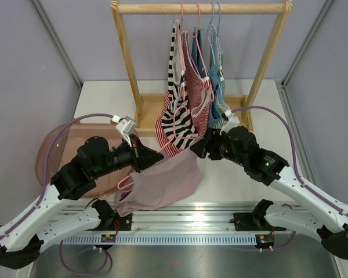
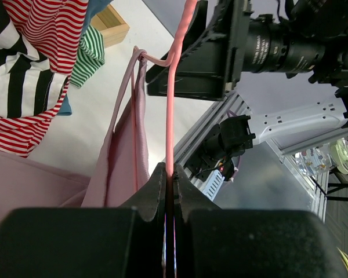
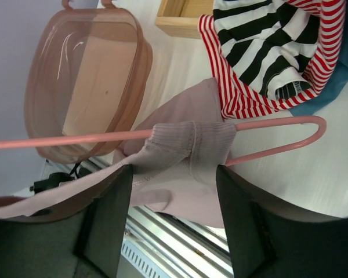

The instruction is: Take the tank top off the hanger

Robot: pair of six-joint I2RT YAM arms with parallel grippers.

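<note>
A pale pink tank top [image 1: 162,185] hangs from a pink hanger [image 2: 169,98] held between the two arms above the table's front edge. My left gripper [image 2: 170,174] is shut on the hanger's wire. One strap [image 2: 136,104] loops over the hanger's end in the left wrist view. My right gripper [image 3: 174,174] is open, its fingers either side of that same strap [image 3: 191,145], which wraps the hanger's bar [image 3: 267,123]. In the top view the right gripper [image 1: 198,148] sits at the top's upper right corner.
A wooden rack [image 1: 200,8] at the back holds several striped and blue tops [image 1: 182,104] on hangers. A brown translucent bin [image 1: 58,156] lies at the left, also in the right wrist view [image 3: 87,75]. A metal rail [image 1: 185,223] runs along the near edge.
</note>
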